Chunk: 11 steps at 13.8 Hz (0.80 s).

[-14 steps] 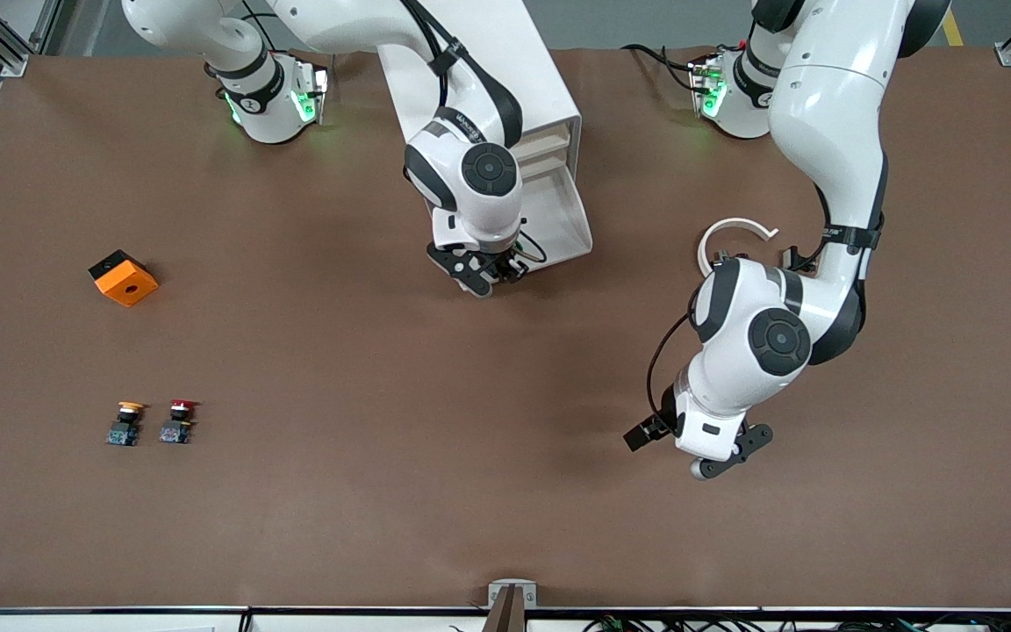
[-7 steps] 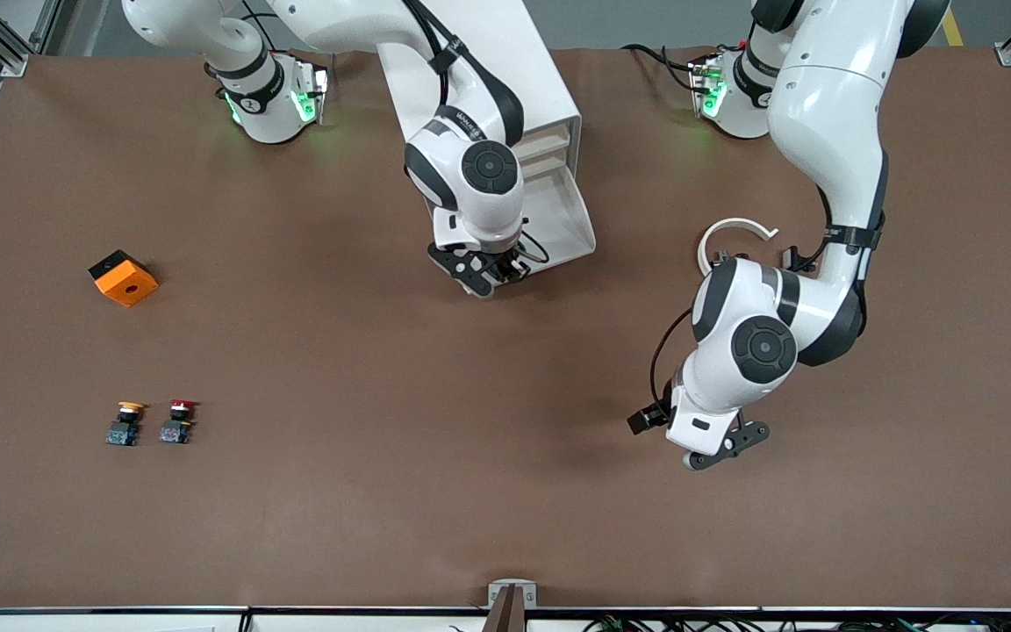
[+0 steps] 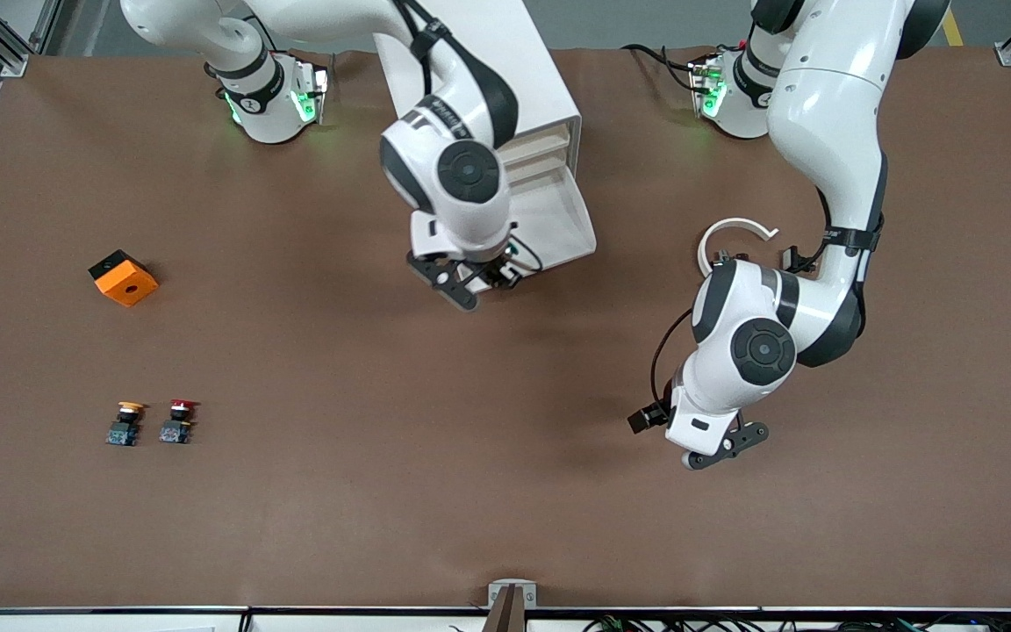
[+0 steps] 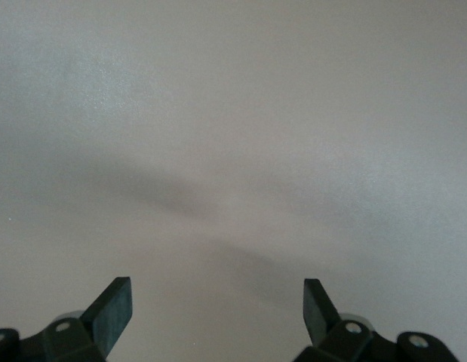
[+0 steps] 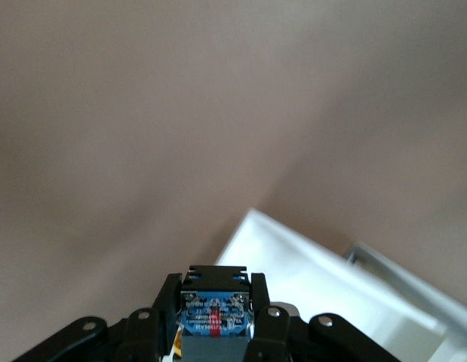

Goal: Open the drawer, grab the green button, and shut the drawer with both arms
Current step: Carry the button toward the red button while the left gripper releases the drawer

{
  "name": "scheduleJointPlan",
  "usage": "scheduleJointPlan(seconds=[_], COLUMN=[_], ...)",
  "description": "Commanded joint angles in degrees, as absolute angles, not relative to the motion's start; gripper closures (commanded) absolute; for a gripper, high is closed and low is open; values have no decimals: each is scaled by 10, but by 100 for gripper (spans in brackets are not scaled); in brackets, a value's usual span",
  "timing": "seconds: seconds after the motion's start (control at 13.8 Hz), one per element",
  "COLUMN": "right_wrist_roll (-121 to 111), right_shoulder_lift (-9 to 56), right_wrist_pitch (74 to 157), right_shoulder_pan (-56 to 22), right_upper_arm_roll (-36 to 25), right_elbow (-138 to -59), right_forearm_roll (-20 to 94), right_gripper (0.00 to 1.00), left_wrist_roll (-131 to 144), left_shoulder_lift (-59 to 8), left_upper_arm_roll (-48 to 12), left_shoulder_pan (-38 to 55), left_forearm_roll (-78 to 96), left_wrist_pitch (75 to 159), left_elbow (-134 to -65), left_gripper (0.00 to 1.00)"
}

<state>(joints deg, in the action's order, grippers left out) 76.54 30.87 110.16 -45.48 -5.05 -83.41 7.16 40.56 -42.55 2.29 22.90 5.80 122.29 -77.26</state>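
A: Item one, the drawer (image 3: 558, 215)?

B: It is standing pulled out of the white cabinet (image 3: 505, 79), lowest of the stacked fronts. As far as its tray is showing past the arm, nothing is lying in it.

A: Item two, the button (image 5: 216, 314)?

B: It is sitting between the fingers of the right gripper (image 3: 470, 279), which are pressing in on it. In the right wrist view its blue base is facing the camera; the cap is hiding from sight. The gripper is hanging over the table (image 3: 339, 491) just beside the drawer's front rim.

A: Item three, the left gripper (image 3: 720, 446)?

B: It is waiting over bare table toward the left arm's end, jaws spread wide, gripping nothing.

A: Step in hand?

B: Taking the button appears done; the right arm is carrying it clear of the drawer. Closing is the part not yet done. I judge that the next move is calling for a push square on the drawer front, likely from the free left arm.

A: Other stock?

B: A yellow-capped button (image 3: 125, 422) and a red-capped button (image 3: 178, 420) are standing side by side, with an orange block (image 3: 123, 277) farther from the camera. A white ring piece (image 3: 732, 237) is lying by the left arm.
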Motion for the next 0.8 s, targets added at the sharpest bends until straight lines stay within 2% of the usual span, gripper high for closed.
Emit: scheduleJointPlan(seconds=[0.0, 0.36, 0.72], right_wrist_roll=[621, 326, 94], right_shoulder_lift=[278, 285, 324], right_wrist_pitch=[1086, 1110, 1193], right_shoulder_pan=[-373, -224, -96], right_upper_arm_roll=[-46, -47, -47], right_elbow=[-836, -839, -867], right_forearm_roll=[86, 82, 82], right_gripper=[100, 100, 100], left_wrist_roll=[410, 475, 475], left_shoulder_lift=[-425, -422, -425], left_upper_arm_roll=[21, 10, 6], left_shoulder_pan=[236, 278, 330], left_forearm_roll=[55, 55, 49], left_wrist_pitch=[1217, 1218, 1224], left_elbow=[-773, -796, -802], left_gripper=[0, 0, 0])
